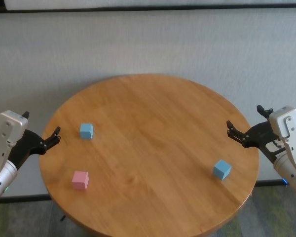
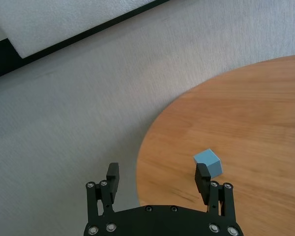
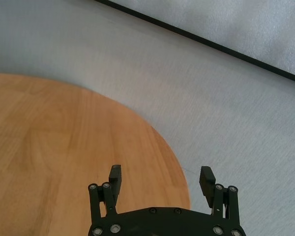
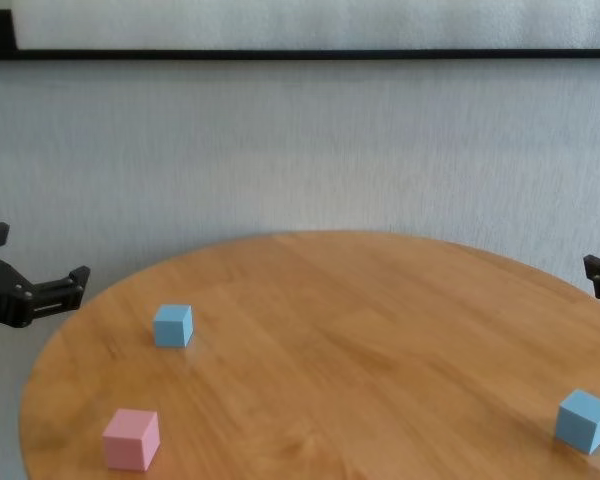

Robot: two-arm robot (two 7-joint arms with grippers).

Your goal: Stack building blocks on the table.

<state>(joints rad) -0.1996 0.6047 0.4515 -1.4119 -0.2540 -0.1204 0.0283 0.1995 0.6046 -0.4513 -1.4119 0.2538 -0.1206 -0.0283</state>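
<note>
Your left gripper (image 1: 41, 129) and right gripper (image 1: 244, 122) flank the tabletop (image 1: 153, 128), jaws open, empty. Pink block (image 1: 80, 180) and two blue blocks (image 1: 86, 131) (image 1: 222, 169) lie apart, unstacked.

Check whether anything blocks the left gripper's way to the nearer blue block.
Nothing visible does. The left gripper sits open at the table's left edge, and only bare wood lies between it and the blue block. The pink block sits nearer the robot, off that line.

Three cubes (image 1: 86, 131) apart (unstacked) on table (image 1: 153, 113)
</note>
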